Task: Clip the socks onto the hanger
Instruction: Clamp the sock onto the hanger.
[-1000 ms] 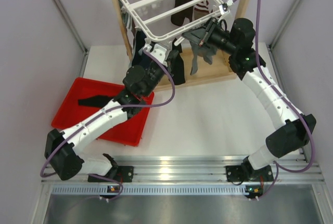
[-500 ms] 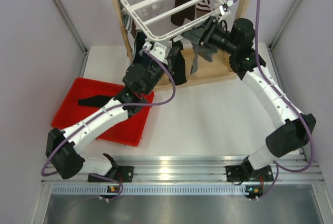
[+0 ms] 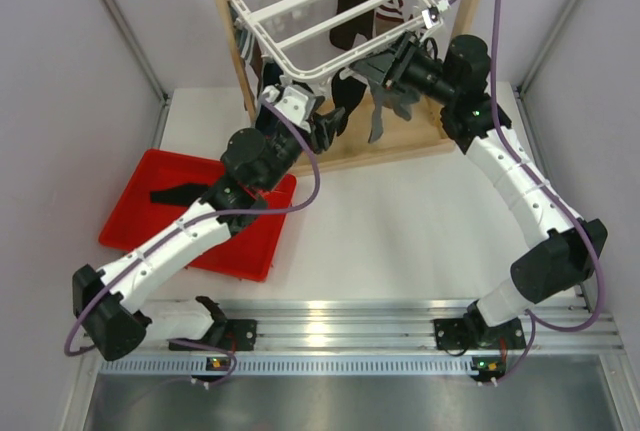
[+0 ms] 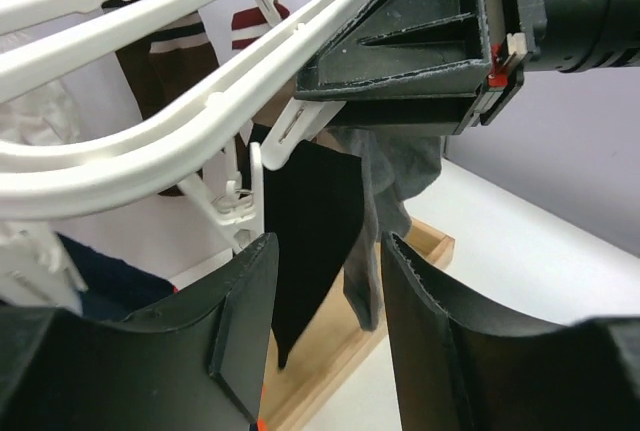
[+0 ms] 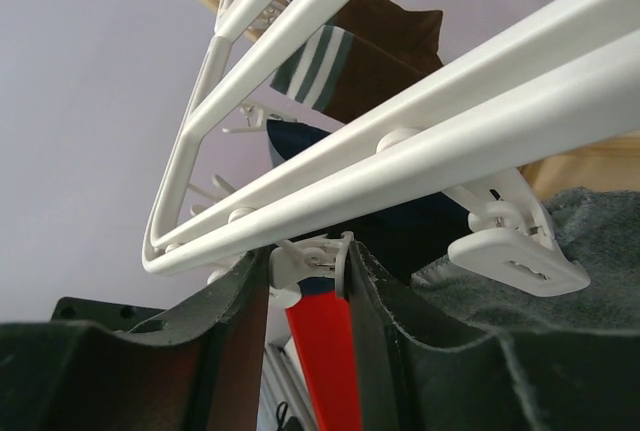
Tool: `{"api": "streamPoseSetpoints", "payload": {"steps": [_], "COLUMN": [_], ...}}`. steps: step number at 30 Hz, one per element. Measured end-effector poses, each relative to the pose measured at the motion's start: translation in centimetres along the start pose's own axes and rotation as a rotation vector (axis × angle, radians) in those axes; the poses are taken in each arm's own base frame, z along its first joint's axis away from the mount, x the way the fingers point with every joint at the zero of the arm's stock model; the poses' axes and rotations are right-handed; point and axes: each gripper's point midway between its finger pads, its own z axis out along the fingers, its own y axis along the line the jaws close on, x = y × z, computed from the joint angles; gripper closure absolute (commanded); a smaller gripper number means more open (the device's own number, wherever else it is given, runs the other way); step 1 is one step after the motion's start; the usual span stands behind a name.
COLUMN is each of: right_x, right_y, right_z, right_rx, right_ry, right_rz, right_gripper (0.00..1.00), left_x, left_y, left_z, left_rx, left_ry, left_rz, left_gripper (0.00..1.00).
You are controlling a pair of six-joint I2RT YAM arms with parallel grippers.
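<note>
Pinching a clip (image 5: pixel 300 266) on the hanger's (image 5: pixel 450 116) front bar, the right tool (image 5: pixel 308 251) is almost closed, seemingly to work the clip for the black sock beside it. The left tool (image 4: pixel 328 249) gapes empty just short of that hanging black sock (image 4: pixel 305 211). The hanger sits above the worktop's (image 3: pixel 400 221) far edge. Another sock (image 3: pixel 175 194) waits in the red tray (image 3: pixel 138 209) by the left edge.

Pale lilac walls (image 3: pixel 50 101) enclose a white tabletop (image 3: pixel 400 221) at centre. Grey metal struts (image 3: pixel 122 26) slant through the upper corners, and an aluminium rail (image 3: pixel 350 316) crosses the bottom.
</note>
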Motion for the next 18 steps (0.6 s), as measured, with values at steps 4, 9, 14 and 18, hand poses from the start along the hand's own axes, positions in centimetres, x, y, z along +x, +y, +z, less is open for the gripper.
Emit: {"api": "streamPoseSetpoints", "payload": {"steps": [4, 9, 14, 18], "right_x": [0.0, 0.0, 0.1, 0.1], "right_y": [-0.1, -0.1, -0.2, -0.2], "right_z": [0.0, 0.0, 0.0, 0.0], "right_rx": [0.0, -0.001, -0.003, -0.006], "right_ry": [0.001, 0.002, 0.002, 0.004], "right_rz": [-0.01, -0.017, -0.021, -0.033], "right_gripper": [0.67, 0.67, 0.67, 0.68], "left_x": [-2.0, -3.8, -1.6, 1.3], "left_y": [0.4, 2.1, 3.7, 4.5], "left_z": [-2.2, -3.5, -2.7, -1.9], "left_rx": [-0.007, -0.061, -0.104, -0.097], "left_ry": [0.0, -0.027, 0.005, 0.038], "left_rz": [-0.023, -0.04, -0.03, -0.018], "left_gripper": [0.49, 0.44, 0.36, 0.31]}}
